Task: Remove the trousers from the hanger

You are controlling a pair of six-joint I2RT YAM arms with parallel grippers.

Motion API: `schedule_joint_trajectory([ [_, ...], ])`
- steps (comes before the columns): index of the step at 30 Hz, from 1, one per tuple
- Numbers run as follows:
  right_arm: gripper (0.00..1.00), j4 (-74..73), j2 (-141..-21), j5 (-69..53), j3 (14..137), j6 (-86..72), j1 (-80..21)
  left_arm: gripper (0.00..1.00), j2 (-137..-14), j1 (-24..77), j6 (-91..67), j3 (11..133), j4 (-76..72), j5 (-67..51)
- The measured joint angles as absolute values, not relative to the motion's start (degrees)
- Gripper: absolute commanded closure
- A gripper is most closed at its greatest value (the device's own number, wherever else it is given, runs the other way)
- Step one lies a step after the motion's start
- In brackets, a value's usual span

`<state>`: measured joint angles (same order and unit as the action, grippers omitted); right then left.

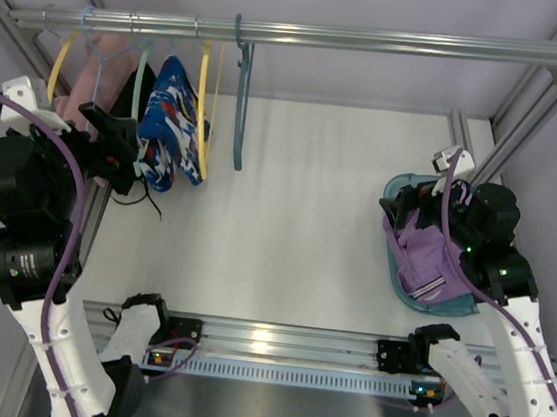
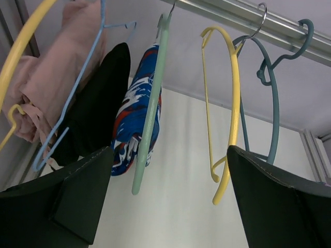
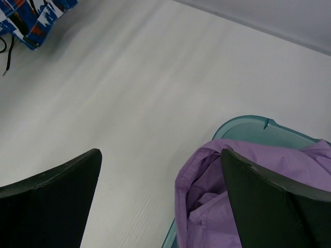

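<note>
The trousers [image 1: 172, 126], bright blue with white, navy and red patches, hang folded over the pale mint-green hanger [image 1: 140, 77] on the rail at the back left. In the left wrist view the trousers [image 2: 135, 121] hang behind the hanger [image 2: 150, 119], ahead of my fingers and to the left. My left gripper [image 1: 127, 146] is open and empty [image 2: 170, 206], just below and left of the trousers. My right gripper [image 1: 415, 199] is open and empty [image 3: 160, 201], far to the right above a basket's edge. A corner of the trousers [image 3: 36, 18] shows in the right wrist view.
The rail [image 1: 378, 41] also carries two yellow hangers [image 2: 232, 113], a slate-blue hanger [image 2: 271, 103], a pink garment [image 2: 46, 82] and a black garment [image 2: 98, 111]. A teal basket [image 1: 448, 306] holding purple cloth [image 3: 269, 170] sits at the right.
</note>
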<state>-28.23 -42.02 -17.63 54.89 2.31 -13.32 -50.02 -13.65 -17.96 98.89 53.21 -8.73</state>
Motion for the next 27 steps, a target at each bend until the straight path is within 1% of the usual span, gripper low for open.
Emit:
schedule_joint_trajectory([
  [5, 0.01, -27.5, -44.8, -18.8, 55.2, 1.9, -13.4, 0.07, -49.7, -16.8, -21.3, 96.0, 53.3, -14.9],
  [11, 0.01, -25.8, -44.4, -19.6, 55.2, 1.0, -13.7, 0.09, -57.1, -17.0, -23.4, 96.4, 51.4, -19.6],
  [18, 0.01, -25.9, -41.9, -19.6, 55.2, 0.9, -13.7, 0.15, -68.9, -17.1, -26.0, 102.7, 48.1, -25.1],
  [27, 0.01, -26.3, -39.7, -19.6, 55.2, 1.5, -13.7, 0.18, -71.8, -17.2, -25.7, 106.4, 45.8, -27.1],
])
